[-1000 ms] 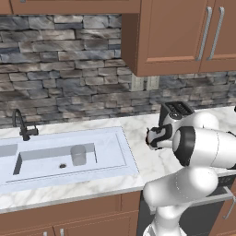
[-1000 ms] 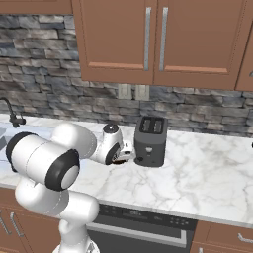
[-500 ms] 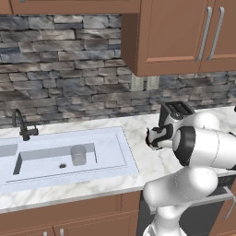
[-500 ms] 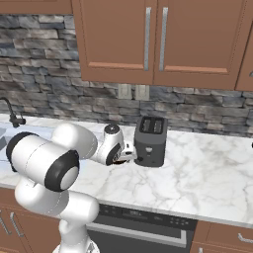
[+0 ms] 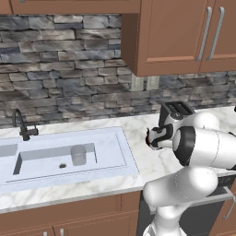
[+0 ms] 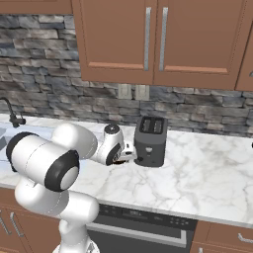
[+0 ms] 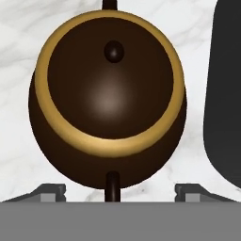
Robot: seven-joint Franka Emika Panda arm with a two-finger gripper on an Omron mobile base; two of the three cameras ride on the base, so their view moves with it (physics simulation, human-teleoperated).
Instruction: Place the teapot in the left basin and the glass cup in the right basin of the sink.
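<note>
The teapot point(image 7: 108, 99), dark brown with a golden rim, stands on the marble counter just left of the toaster. My gripper point(image 7: 113, 192) hangs right above it, open, one fingertip point(image 7: 47, 190) on each side of the pot's handle and neither touching it. From the base cameras the gripper point(image 5: 154, 137) point(image 6: 122, 157) covers most of the pot. The glass cup point(image 5: 78, 154) stands upright in the right basin point(image 5: 50, 161) of the sink point(image 5: 124, 152), near the drain hole. A strip of the left basin point(image 5: 5, 150) shows at the picture's left edge.
A black toaster point(image 5: 175, 112) point(image 6: 150, 141) point(image 7: 226, 94) stands close beside the teapot, a little in front of the stone backsplash. A dark curved faucet point(image 5: 20, 125) rises behind the sink. Wooden cabinets hang above the counter. Open marble lies between the sink and the teapot.
</note>
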